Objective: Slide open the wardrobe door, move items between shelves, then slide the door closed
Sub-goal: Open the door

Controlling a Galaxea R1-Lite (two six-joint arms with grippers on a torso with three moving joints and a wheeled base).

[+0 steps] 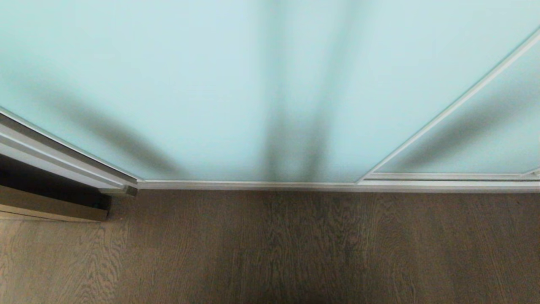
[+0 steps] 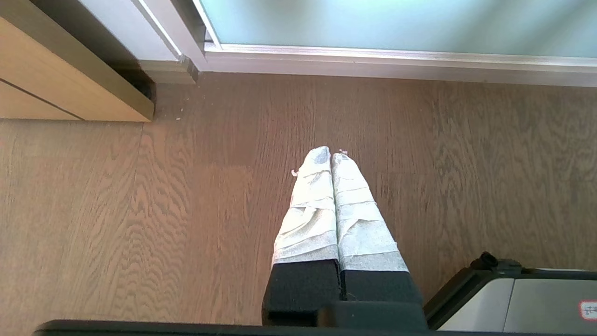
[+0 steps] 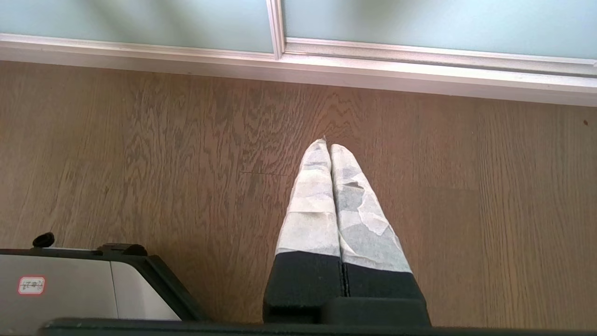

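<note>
The sliding wardrobe door (image 1: 236,84), pale aqua frosted glass in a thin silvery frame, fills the upper head view and stands shut down to the floor track (image 1: 295,185). A second panel (image 1: 485,135) overlaps it at the right. The door's lower edge also shows in both wrist views (image 2: 373,23) (image 3: 140,21). My left gripper (image 2: 331,154) hangs over the wooden floor, shut and empty, its white-wrapped fingers pressed together. My right gripper (image 3: 325,147) hangs the same way, shut and empty. Items and shelves are hidden behind the glass. Neither arm appears in the head view.
Brown wood-grain floor (image 1: 270,253) runs up to the track. At the left stand the wardrobe's silvery end frame (image 1: 63,156) and a light oak edge (image 2: 56,88) with a dark gap. Parts of my own white and black base (image 2: 522,298) (image 3: 84,289) sit beside each gripper.
</note>
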